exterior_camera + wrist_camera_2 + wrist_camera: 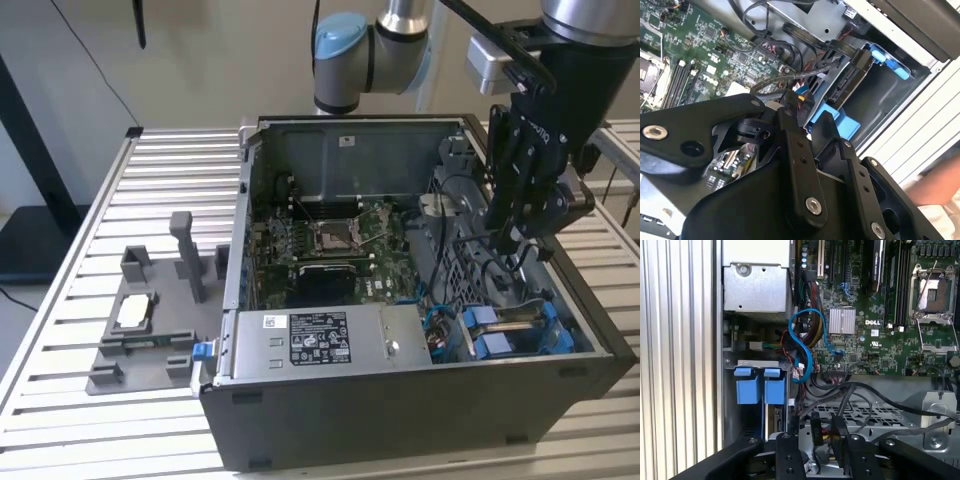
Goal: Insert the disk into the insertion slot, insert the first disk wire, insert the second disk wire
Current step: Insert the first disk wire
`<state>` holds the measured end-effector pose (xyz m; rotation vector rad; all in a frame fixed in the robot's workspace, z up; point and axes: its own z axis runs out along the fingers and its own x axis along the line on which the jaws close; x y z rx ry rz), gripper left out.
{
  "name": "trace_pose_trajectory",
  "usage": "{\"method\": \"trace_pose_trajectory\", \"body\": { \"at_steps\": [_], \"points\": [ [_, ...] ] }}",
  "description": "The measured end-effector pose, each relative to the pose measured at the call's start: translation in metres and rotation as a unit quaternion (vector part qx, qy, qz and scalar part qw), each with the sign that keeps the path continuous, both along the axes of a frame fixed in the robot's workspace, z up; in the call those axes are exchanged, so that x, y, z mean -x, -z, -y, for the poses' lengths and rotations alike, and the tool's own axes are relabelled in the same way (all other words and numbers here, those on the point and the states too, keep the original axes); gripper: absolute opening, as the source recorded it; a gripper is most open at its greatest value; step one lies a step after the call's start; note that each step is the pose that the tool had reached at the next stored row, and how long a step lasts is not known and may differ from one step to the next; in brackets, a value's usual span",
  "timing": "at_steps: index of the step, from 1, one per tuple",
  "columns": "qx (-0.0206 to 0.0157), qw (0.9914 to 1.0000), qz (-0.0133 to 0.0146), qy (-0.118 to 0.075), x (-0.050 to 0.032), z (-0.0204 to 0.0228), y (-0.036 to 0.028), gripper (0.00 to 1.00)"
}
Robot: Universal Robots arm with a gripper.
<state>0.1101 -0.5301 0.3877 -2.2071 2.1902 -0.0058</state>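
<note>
My gripper [515, 248] is at the plug of the disk wire [800, 106], which is probably rigid with a springy cable and best held by its flat sides, with the disk [492, 343] at my six o'clock in the exterior view.

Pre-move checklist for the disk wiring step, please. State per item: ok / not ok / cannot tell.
1. Disk in the insertion slot: ok, its blue carrier sits in the bay.
2. End effector above the bay end of the case: ok.
3. Wire connector gripped: cannot tell; a black connector with red and yellow leads sits at the end effector.
4. Wires plugged into disk: cannot tell.
5. Path free of cables: not ok, black cables cross beside it.
6. People away: not ok, a person's arm is close outside the case.
</note>
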Motion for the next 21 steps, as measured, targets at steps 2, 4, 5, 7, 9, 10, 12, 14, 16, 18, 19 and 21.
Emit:
{"method": "trace_pose_trajectory", "body": {
  "at_steps": [2, 4, 5, 7, 9, 10, 12, 14, 16, 18, 19, 21],
  "points": [
    [0.0000, 1.00000, 0.0001, 0.000, 0.0000, 0.0000, 0.0000, 0.31],
    [0.0000, 1.00000, 0.0000, 0.000, 0.0000, -0.0001, 0.0000, 0.24],
    [0.0000, 1.00000, 0.0001, 0.000, 0.0000, -0.0001, 0.0000, 0.19],
    [0.0000, 1.00000, 0.0001, 0.000, 0.0000, -0.0001, 0.0000, 0.19],
    [0.0000, 1.00000, 0.0001, 0.000, 0.0000, -0.0001, 0.0000, 0.19],
    [0.0000, 1.00000, 0.0001, 0.000, 0.0000, -0.0001, 0.0000, 0.19],
    [0.0001, 1.00000, 0.0001, 0.000, 0.0000, -0.0001, 0.0001, 0.19],
    [0.0000, 1.00000, 0.0000, 0.000, 0.0000, 0.0001, 0.0002, 0.19],
    [0.0000, 1.00000, -0.0003, 0.000, -0.0001, 0.0009, 0.0002, 0.19],
    [0.0000, 1.00000, -0.0003, 0.000, -0.0002, 0.0012, 0.0003, 0.19],
    [0.0000, 1.00000, -0.0003, 0.000, -0.0002, 0.0013, 0.0004, 0.19],
    [0.0000, 1.00000, -0.0004, 0.000, -0.0002, 0.0013, 0.0005, 0.19]
  ]
}}
